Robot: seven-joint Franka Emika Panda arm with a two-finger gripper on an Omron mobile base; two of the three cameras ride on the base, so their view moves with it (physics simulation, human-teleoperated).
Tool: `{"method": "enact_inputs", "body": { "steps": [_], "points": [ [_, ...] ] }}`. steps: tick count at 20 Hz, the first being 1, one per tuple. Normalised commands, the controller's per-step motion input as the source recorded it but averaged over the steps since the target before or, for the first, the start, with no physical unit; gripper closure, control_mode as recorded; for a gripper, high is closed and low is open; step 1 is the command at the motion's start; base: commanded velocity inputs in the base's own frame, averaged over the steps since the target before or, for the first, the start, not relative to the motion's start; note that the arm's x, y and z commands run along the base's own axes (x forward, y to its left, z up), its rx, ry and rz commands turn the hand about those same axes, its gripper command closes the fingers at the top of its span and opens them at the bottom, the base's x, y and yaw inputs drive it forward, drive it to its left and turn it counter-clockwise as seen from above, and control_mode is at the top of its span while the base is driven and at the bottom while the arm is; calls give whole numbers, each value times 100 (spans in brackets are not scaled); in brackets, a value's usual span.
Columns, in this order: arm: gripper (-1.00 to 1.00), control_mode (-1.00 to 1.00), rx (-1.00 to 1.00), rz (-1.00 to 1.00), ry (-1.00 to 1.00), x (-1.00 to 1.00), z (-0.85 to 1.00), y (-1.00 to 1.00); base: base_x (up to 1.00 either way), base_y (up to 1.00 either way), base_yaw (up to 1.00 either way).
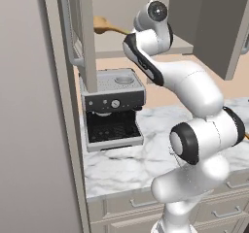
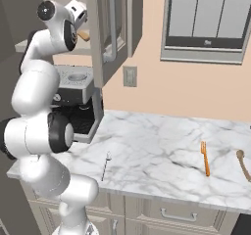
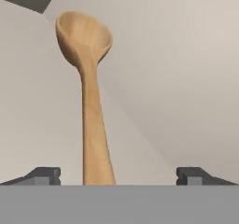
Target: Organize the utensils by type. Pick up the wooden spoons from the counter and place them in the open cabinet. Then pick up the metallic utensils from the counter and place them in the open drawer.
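Wooden spoon (image 3: pixel 91 97) lies in the cabinet (image 1: pixel 146 50) on its pale shelf, handle nearest my gripper (image 3: pixel 119 175), bowl pointing straight away. I see the jaws spread wide, either side of the handle, not clamping it.

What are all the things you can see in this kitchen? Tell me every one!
Large wooden spoon: one, light brown, lying on the cabinet shelf.
Smaller wooden spoon: one, tan, counter, far right.
Fork: one, orange, counter, left of that spoon.
Thin utensil: one, silver, near the counter's front edge.
Coffee machine: one, silver and black, counter under the cabinet.
Wall outlet: one, grey, peach wall.
Gripper: one, dark fingertips, open, either side of the large spoon's handle.
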Motion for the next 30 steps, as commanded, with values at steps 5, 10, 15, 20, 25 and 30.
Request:
{"method": "enact_inputs", "body": {
  "steps": [5,10,15,20,25,30],
  "points": [
    [-100,-100,0,-5,5,-69,10,4,0,0,0],
    [-100,-100,1,-4,6,-75,0,0,0,0,0],
    [-100,-100,6,-4,1,-48,2,0,0,0,0],
    [-100,-100,7,-4,0,-70,2,0,0,0,0],
    [-100,-100,9,-3,0,-84,0,0,0,0,0],
    [-100,-100,16,-3,4,-98,0,-6,0,0,0]
  ]
}}
